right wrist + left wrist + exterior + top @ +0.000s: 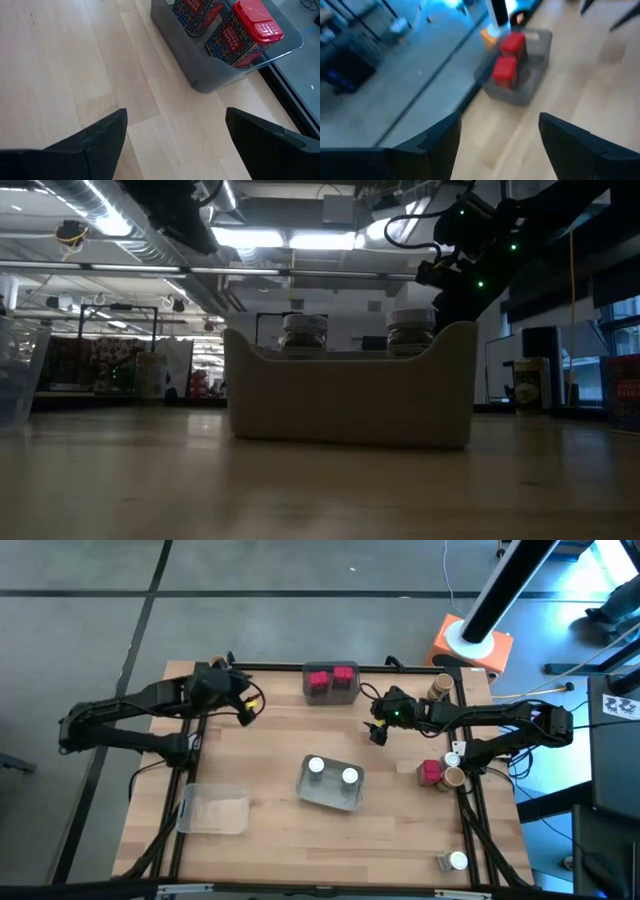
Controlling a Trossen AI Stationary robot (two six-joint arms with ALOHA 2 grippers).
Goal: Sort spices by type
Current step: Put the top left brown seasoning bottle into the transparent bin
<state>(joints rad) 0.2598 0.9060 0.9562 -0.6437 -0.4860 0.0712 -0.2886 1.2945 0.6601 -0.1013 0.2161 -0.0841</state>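
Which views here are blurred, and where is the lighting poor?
Left wrist view: motion blur smears the red jars and their tray. Right wrist view: sharp, labels on the red jars readable. Low view: backlit by ceiling lights, the tray and table dim. High view: evenly lit.

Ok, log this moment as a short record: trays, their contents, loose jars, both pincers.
far tray: two red blocky jars
middle tray: two white-topped jars
near-left clear tray: nothing visible inside
loose jars, right edge: red jar beside tan-topped jar; tan-topped jar at far corner; white-topped jar near corner
left pincer: open, holding nothing, left of far tray
right pincer: open, holding nothing, right of far tray
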